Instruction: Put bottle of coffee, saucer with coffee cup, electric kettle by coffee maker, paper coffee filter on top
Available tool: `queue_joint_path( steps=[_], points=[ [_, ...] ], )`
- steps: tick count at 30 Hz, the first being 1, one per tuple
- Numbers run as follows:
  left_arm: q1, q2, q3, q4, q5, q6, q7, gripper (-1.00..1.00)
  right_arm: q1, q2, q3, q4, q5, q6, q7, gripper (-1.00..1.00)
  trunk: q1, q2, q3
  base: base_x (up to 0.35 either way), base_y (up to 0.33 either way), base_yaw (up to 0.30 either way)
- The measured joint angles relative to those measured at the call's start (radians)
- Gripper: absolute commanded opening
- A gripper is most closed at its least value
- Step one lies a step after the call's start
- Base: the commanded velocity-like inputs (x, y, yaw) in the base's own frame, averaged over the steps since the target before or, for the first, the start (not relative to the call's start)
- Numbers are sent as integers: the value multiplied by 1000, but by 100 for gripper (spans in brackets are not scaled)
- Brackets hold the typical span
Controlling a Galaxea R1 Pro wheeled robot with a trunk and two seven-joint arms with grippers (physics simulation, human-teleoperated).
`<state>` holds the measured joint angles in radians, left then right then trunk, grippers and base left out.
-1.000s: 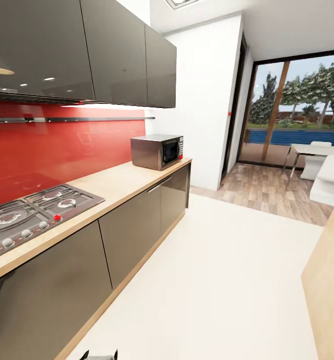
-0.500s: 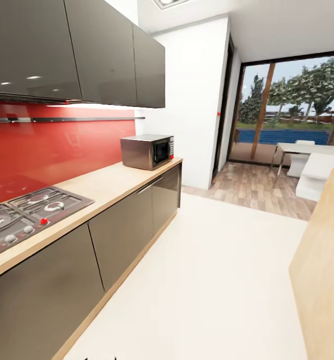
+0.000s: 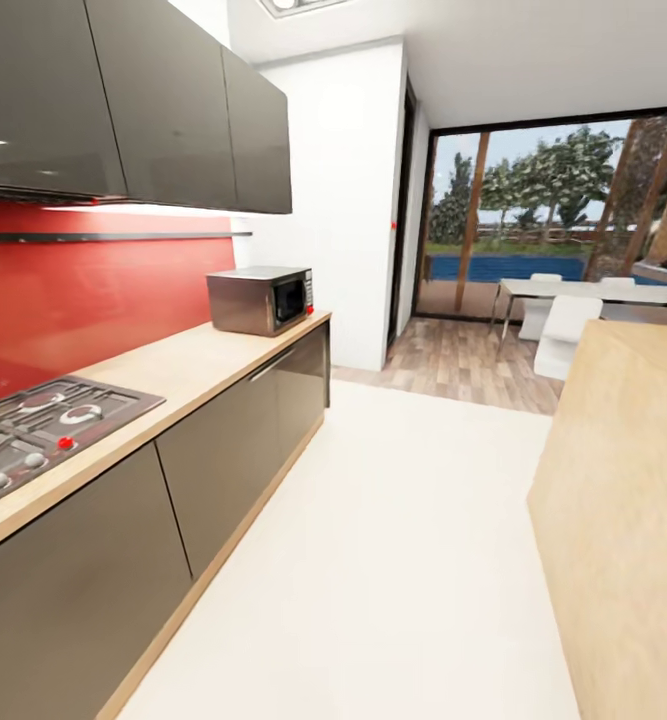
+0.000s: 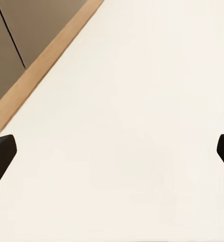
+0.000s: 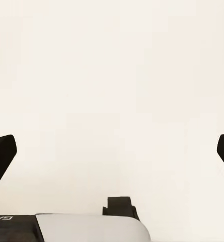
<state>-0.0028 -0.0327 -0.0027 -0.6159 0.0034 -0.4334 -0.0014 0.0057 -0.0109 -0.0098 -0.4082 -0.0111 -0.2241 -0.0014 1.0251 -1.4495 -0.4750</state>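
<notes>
Wide cream floor (image 3: 403, 560) runs between the long light wood-look kitchen countertop (image 3: 188, 365) and a pale wooden island (image 3: 623, 480); the left gripper (image 4: 112, 151) and right gripper (image 5: 112, 151) both hang with fingers spread apart, empty.

Left gripper (image 4: 112, 151): fingers spread wide, nothing between them, pointing down at the floor (image 4: 142, 126). Right gripper (image 5: 112, 151): likewise spread and empty above the floor, with the robot's grey base (image 5: 86, 228) beneath it.

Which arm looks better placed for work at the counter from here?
Left, tentatively. The kitchen countertop runs along the robot's left, and the left gripper hangs open over the floor beside the cabinet fronts. The right gripper, also open, faces bare floor. No task item is in reach yet.
</notes>
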Motion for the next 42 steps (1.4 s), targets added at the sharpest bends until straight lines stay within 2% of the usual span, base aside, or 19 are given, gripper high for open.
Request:
queue_joint_path(
  steps=[33,42],
  points=[
    [0,2,1,5,-2,1,0,100,0,0,0,0,0,-2,0,100,0,0,-3,-3,3,-287],
    [2,5,2,379,-2,3,4,100,0,1,1,1,0,-1,0,100,0,0,-4,0,0,-291]
  ],
)
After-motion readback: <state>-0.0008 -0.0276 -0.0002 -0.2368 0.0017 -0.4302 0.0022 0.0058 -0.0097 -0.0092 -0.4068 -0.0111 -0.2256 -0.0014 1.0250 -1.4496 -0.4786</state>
